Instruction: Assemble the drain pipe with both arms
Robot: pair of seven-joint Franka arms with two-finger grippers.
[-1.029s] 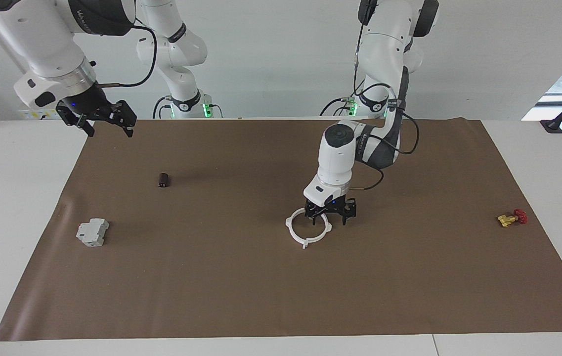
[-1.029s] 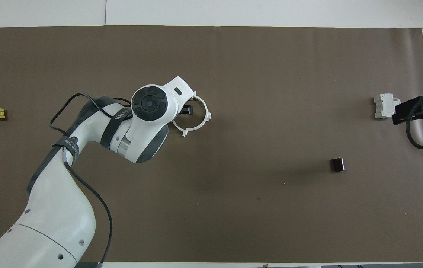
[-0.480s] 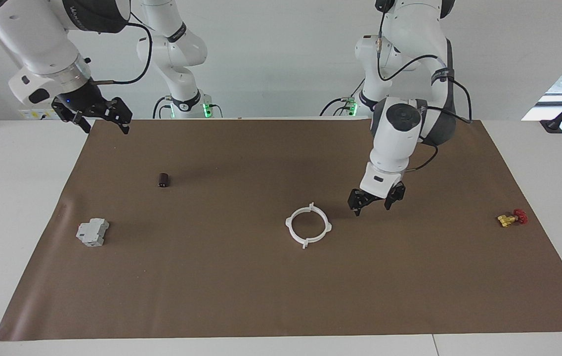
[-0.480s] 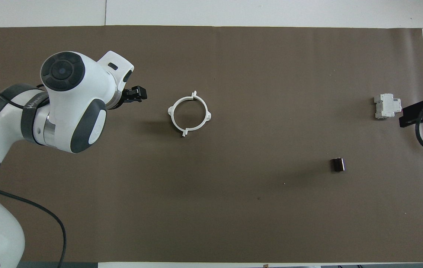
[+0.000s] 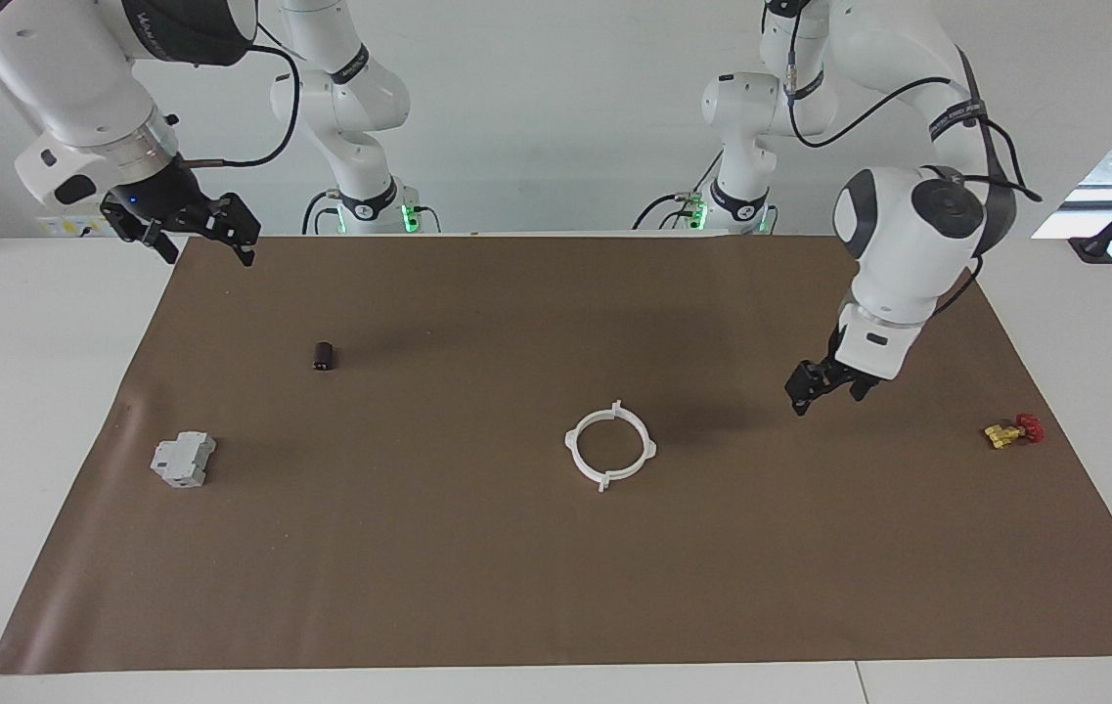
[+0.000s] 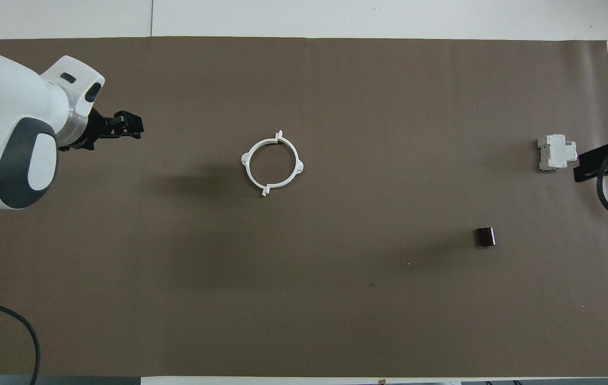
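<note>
The left gripper [image 5: 818, 388] hangs empty with jaws apart above bare brown mat [image 5: 477, 587], between the drain pipe [image 5: 610, 445] and the yellow-and-red valve [image 5: 1012, 430]. The right gripper [image 5: 192, 235] waits released and empty over the mat's corner nearest its base. The drain pipe lies flat mid-mat as one closed ring, well apart from both grippers.

Grey blocky part [image 5: 183, 459], dark cylinder [image 5: 323, 356], yellow-red valve [image 5: 1012, 430] on brown mat [image 5: 516, 587].

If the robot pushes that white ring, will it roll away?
Probably not: the white ring lies flat on the brown mat, so it would likely slide. It looks thin, so probably light and a bit bendy.
</note>
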